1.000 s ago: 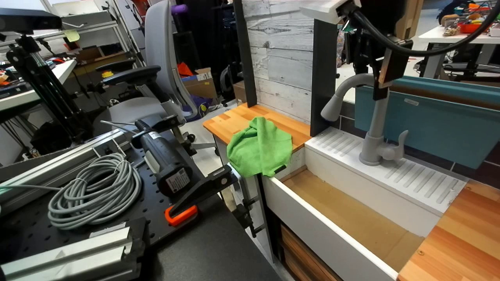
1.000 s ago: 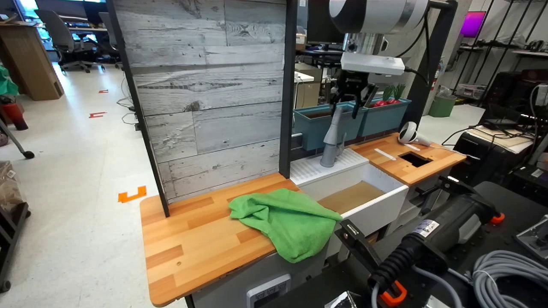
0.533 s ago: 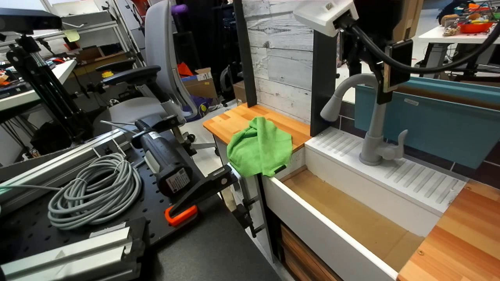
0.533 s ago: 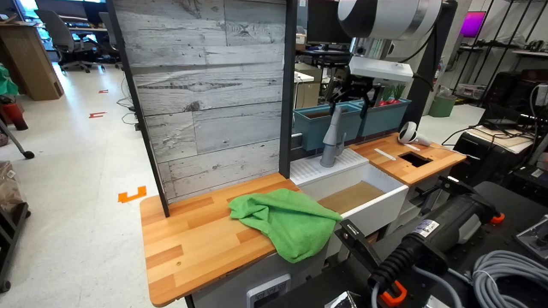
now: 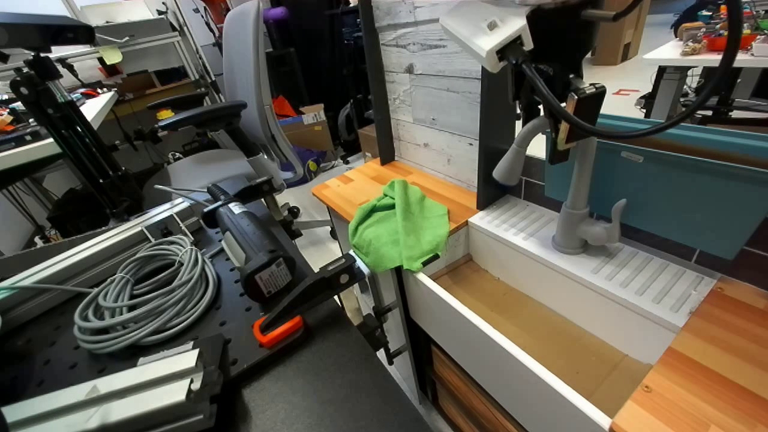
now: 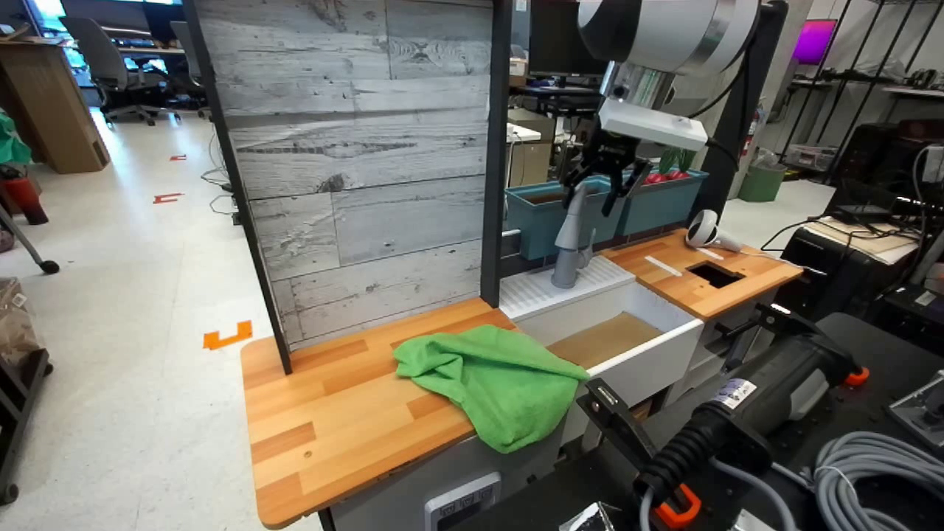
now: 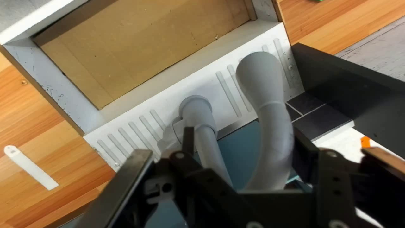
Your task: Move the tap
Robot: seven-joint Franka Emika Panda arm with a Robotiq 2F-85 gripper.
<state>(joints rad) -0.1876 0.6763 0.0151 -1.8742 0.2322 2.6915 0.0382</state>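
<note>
While my end effector (image 7: 243, 137) hangs at the top of the gooseneck tap (image 5: 579, 186), its fingers (image 7: 188, 139) are spread well apart, so it is released; the curved spout (image 7: 275, 142) shows between them in the wrist view, though whether either one touches it I cannot tell. The tap stands upright under me on the white ribbed ledge (image 5: 519, 223), its small lever (image 5: 617, 219) out to one side.

Below my end effector, on the far side of the tap from the white sink (image 5: 480, 345), a teal planter (image 5: 678, 198) carries a small label (image 5: 631, 156), its print too small to read; brown shows inside. Beside it a second planter (image 6: 664, 205) holds red root vegetables (image 6: 678, 175) with green tops. Below me too, a tan board (image 7: 142, 41) lies at the bottom of the sink.

Lower and farther from my end effector, a green cloth (image 6: 501, 383) drapes over the edge of the wooden table (image 6: 324, 420). Well away from me, a black cylindrical tool (image 5: 261, 243) bears a white sticker (image 5: 273, 277) I cannot read.
</note>
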